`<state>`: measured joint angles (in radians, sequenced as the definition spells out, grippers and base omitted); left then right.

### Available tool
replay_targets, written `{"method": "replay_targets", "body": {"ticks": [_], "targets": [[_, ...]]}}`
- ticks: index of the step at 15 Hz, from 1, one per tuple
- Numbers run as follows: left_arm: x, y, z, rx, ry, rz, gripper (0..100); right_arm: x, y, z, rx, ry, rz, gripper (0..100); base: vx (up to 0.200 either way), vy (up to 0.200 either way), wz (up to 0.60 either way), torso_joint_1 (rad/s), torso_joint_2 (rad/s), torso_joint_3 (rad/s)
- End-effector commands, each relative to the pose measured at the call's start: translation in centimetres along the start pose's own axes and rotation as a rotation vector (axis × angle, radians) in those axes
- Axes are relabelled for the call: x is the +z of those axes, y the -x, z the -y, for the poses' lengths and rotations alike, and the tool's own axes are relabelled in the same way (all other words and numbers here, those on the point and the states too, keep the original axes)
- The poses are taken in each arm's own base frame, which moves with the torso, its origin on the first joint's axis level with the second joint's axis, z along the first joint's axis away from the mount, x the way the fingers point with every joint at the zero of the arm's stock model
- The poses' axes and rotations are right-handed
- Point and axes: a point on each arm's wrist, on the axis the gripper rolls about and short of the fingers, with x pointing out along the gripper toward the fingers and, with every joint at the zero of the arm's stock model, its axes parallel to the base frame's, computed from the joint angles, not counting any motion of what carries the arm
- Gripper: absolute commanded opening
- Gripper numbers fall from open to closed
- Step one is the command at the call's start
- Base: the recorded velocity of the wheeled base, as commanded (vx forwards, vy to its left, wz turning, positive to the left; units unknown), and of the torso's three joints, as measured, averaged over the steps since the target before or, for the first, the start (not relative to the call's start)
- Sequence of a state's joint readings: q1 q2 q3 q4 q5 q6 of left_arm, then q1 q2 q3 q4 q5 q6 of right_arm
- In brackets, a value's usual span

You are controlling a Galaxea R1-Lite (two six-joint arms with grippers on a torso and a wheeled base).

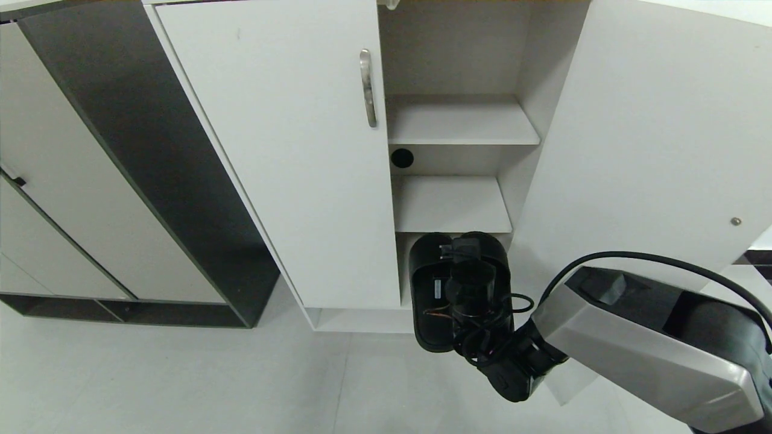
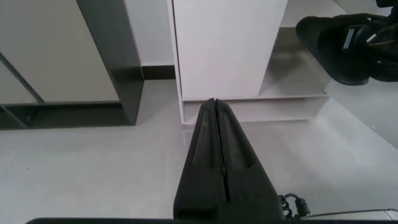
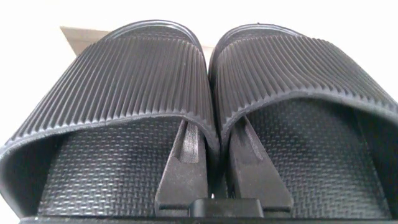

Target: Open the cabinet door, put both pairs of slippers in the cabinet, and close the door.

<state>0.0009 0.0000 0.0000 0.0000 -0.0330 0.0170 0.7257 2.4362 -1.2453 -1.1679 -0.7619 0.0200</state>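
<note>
A pair of black slippers (image 1: 426, 301) hangs side by side at the mouth of the white cabinet's lowest compartment, soles facing away in the head view. My right gripper (image 3: 215, 149) is shut on the pair of slippers (image 3: 143, 81), one finger inside each, pinching their touching inner walls. The cabinet's right door (image 1: 651, 138) stands wide open and the left door (image 1: 289, 157) with its metal handle (image 1: 368, 87) is closed. My left gripper (image 2: 216, 109) is shut with nothing in it, low over the floor in front of the cabinet base, with the slippers (image 2: 348, 43) off to its side.
Two bare white shelves (image 1: 461, 123) (image 1: 452, 205) sit above the lowest compartment, with a round hole (image 1: 402, 158) in the back wall. A dark grey panel (image 1: 151, 150) and more white units stand to the left. Grey floor (image 1: 181, 380) lies open in front.
</note>
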Motion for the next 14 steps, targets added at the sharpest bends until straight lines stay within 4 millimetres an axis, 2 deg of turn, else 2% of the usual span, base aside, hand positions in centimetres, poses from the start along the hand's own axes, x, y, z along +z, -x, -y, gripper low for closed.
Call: {"method": "replay_targets", "body": {"ticks": [1, 10, 14], "targets": [[0.0, 0.0, 0.0, 0.0, 0.0, -0.002, 0, 0.0, 0.0, 0.1, -0.002, 0.001, -0.001, 0, 0.2, 0.0, 0.0, 0.002, 0.0, 0.002], [0.0, 0.0, 0.0, 0.003, 0.0, 0.0, 0, 0.7, -0.1, -0.2, -0.002, 0.014, 0.014, 0, 0.2, 0.0, 0.0, 0.006, 0.0, 0.001], [0.0, 0.0, 0.0, 0.003, 0.003, 0.001, 0, -0.1, -2.5, -0.1, -0.039, 0.02, 0.005, 0, 0.0, 0.0, 0.0, 0.0, 0.0, 0.0]]}}
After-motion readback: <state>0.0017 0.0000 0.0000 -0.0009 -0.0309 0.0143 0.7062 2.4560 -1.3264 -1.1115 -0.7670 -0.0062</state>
